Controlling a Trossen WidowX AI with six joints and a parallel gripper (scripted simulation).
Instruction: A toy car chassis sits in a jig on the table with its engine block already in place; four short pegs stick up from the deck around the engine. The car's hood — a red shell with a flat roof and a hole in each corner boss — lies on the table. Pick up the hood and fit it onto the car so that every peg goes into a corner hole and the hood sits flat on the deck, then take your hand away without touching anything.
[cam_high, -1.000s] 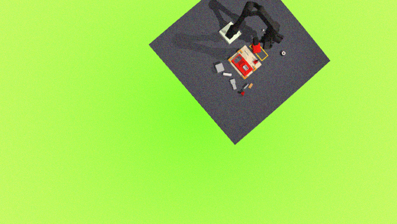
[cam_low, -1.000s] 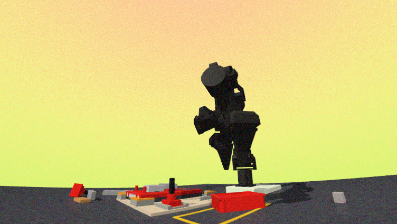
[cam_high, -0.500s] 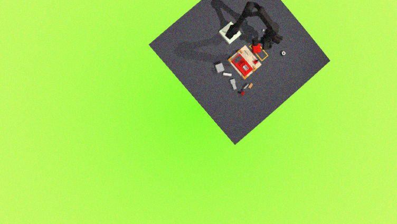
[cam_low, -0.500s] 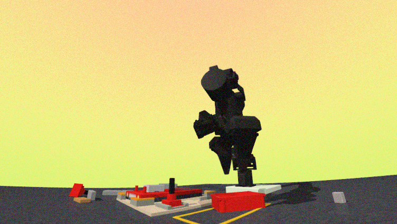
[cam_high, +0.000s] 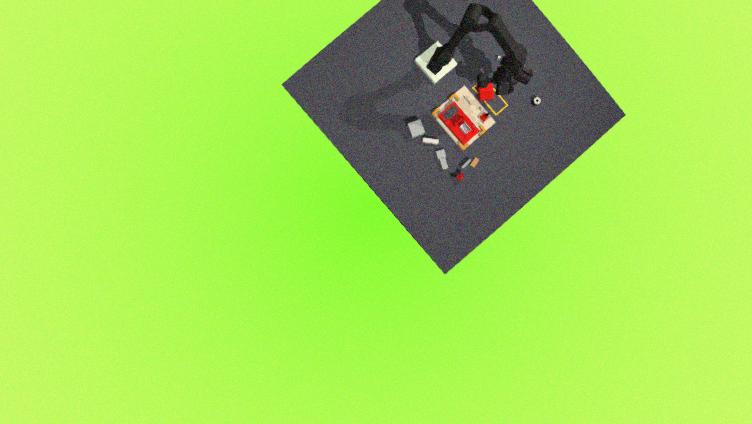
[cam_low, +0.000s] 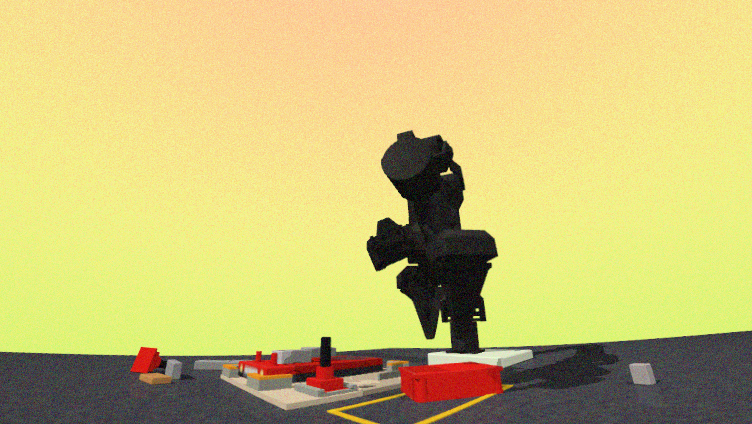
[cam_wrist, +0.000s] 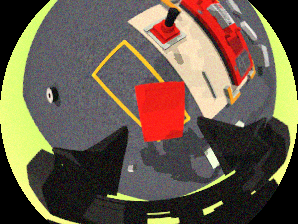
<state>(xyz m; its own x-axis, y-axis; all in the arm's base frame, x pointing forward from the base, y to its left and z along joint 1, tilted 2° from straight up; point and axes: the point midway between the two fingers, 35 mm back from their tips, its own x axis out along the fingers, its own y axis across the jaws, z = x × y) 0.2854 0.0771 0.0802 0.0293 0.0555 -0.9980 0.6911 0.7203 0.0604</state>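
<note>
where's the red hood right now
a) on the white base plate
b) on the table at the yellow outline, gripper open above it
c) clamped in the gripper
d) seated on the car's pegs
b: the hood lies on the table at the yellow outline, with the gripper open above it, holding nothing.

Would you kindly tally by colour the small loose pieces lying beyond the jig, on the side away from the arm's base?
Grey pieces: 4
Tan piece: 1
Red piece: 1
Dark piece: 1
Total: 7
</note>
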